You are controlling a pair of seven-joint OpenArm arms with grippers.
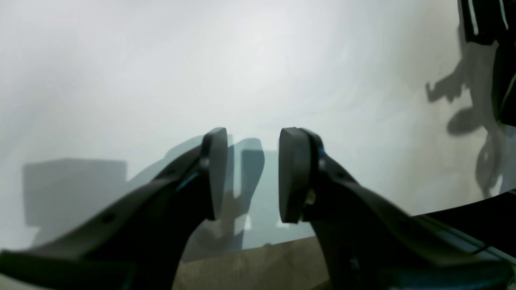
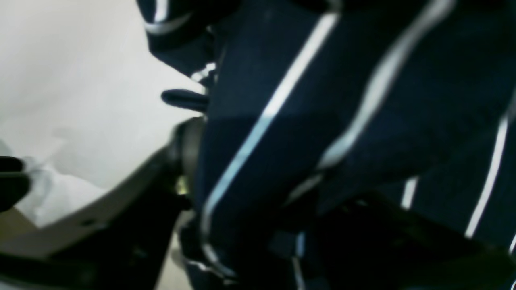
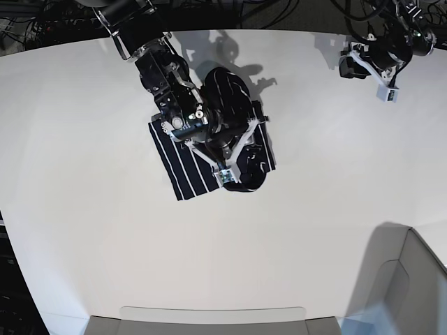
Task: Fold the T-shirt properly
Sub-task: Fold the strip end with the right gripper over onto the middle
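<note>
Toward the far edge of the desk (image 3: 84, 230), a little left of its middle in my base view, lies the T-shirt (image 3: 183, 169), folded into a compact dark bundle with white pinstripes. My right arm reaches down from the far-left side and sits directly over it, covering most of the cloth; a striped flap shows clear at the bundle's left, a striped edge at its right, and dark folds at its near and far sides.

From the right wrist camera the striped fabric fills nearly the whole picture, bunched close against the right pincer (image 2: 258, 189). That view is blurred and the cloth hides the jaws, so I cannot tell whether they are apart or gripping the fabric.

My left arm is up at the far-right corner, well apart from the shirt. The left pincer (image 1: 252, 175) hovers above bare white desk with a clear gap between its two pads, nothing between them. A scrap of striped cloth shows at that view's upper right corner.
</note>
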